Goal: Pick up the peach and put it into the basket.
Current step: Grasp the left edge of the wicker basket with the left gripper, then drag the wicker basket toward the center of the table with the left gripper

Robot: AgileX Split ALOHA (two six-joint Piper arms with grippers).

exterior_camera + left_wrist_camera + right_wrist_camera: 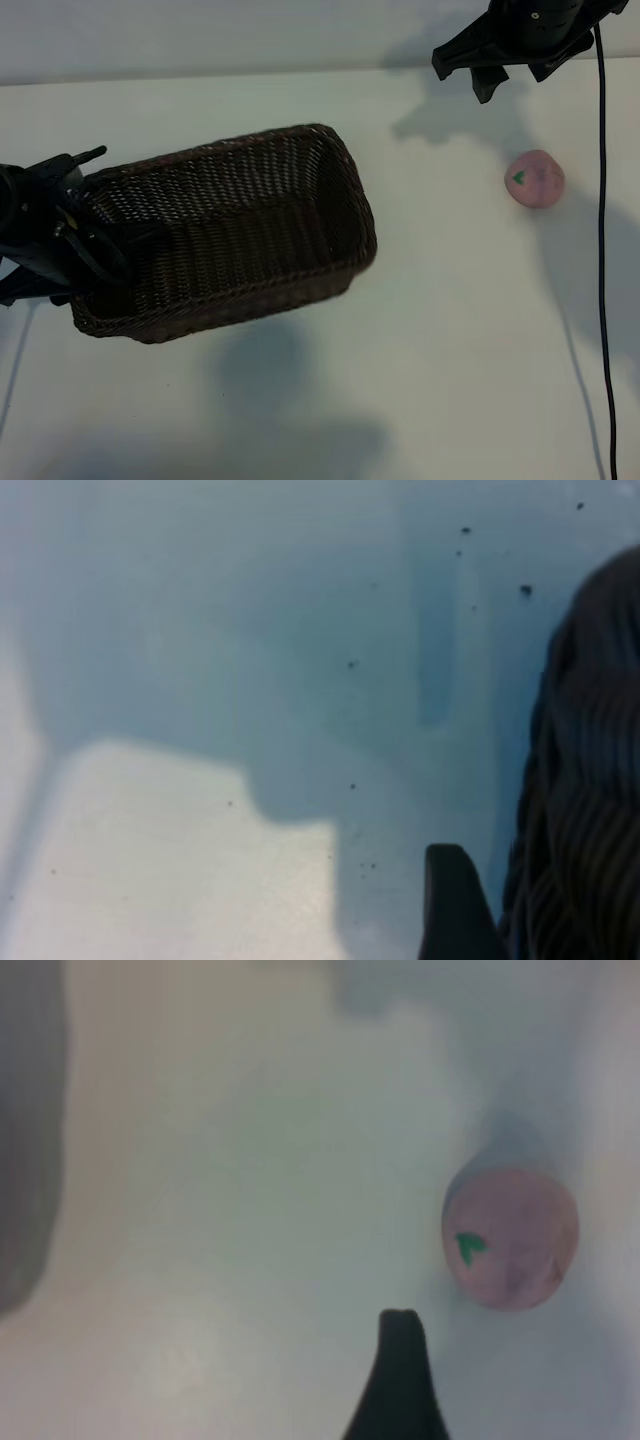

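The pale-pink peach (535,178) with its green leaf mark lies on the white table at the right, well apart from the basket. It also fills the side of the right wrist view as the peach (510,1237). My right gripper (515,82) hovers open above and behind it, nothing between its fingers; one dark finger (400,1380) shows short of the fruit. The dark-brown wicker basket (230,230) sits at the left, empty. My left gripper (85,250) is at its left end, closed on the basket wall, with one finger (455,910) just outside it.
A black cable (603,250) hangs down the right side of the table, just past the peach. Broad shadows lie below the basket and under the right arm. Bare white tabletop (450,330) stretches between basket and peach.
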